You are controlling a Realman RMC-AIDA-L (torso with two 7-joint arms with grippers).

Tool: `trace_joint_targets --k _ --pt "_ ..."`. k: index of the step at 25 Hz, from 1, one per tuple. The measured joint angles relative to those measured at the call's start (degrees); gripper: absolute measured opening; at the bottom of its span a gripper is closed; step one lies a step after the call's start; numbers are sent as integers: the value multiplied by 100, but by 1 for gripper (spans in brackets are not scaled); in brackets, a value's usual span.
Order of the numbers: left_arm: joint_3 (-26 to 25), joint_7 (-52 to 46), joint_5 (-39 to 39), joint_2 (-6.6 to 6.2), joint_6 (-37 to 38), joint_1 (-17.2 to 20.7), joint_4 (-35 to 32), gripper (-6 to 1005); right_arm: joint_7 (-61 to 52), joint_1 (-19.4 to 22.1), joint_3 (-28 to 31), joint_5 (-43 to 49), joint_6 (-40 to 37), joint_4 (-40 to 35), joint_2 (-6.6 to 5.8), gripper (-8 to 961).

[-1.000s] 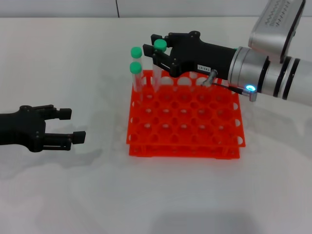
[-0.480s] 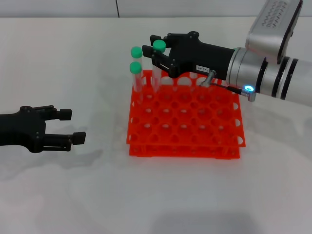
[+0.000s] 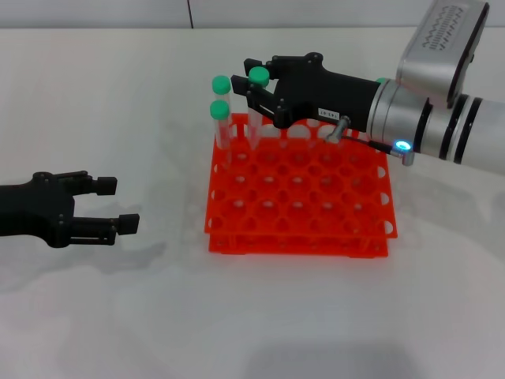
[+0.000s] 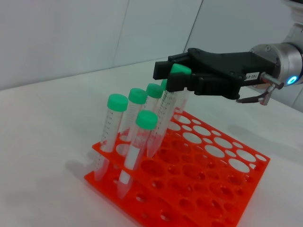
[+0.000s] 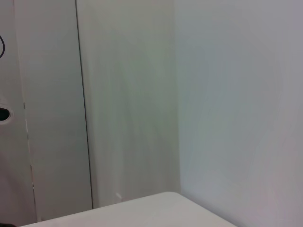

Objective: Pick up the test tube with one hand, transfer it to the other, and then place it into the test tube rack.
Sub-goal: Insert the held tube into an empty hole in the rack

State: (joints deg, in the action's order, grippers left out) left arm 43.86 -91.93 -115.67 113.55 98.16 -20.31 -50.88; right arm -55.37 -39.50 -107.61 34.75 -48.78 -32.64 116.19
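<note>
The right end effector (image 3: 254,87), black with a small white printed label and carried on a silver-grey banded forearm, is held above the far left part of the test tube rack (image 3: 300,189). Its fingers are clamped on the test tube (image 3: 256,106) just below the green cap, and the tube is held nearly upright, slightly tilted. The lower end of the tube is seen hanging just above the rack, not in a hole. In the left wrist view the same end effector (image 4: 173,75) is shown gripping the capped top of the tube (image 4: 165,106) over the orange-red rack (image 4: 208,179).

Other green-capped tubes (image 3: 220,118) are stood in the rack's far left corner, just beside the held one; several are counted in the left wrist view (image 4: 113,127), all leaning a little.

The left end effector (image 3: 110,205), black and without a label, is held low over the white worktop (image 3: 260,316), well apart from the rack on its left side. Its fingers are spread apart and nothing is held between them.

The right wrist view shows a pale wall, panels and a corner of a white table top.
</note>
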Motion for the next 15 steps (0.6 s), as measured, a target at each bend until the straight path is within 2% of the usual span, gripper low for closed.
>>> trace_joint_targets --k 6,15 --pt "0 0 0 0 1 0 0 875 233 -46 -212 -386 -7 88 1 265" --pt "0 0 0 0 1 1 0 876 217 -67 -233 -429 -43 127 0 265"
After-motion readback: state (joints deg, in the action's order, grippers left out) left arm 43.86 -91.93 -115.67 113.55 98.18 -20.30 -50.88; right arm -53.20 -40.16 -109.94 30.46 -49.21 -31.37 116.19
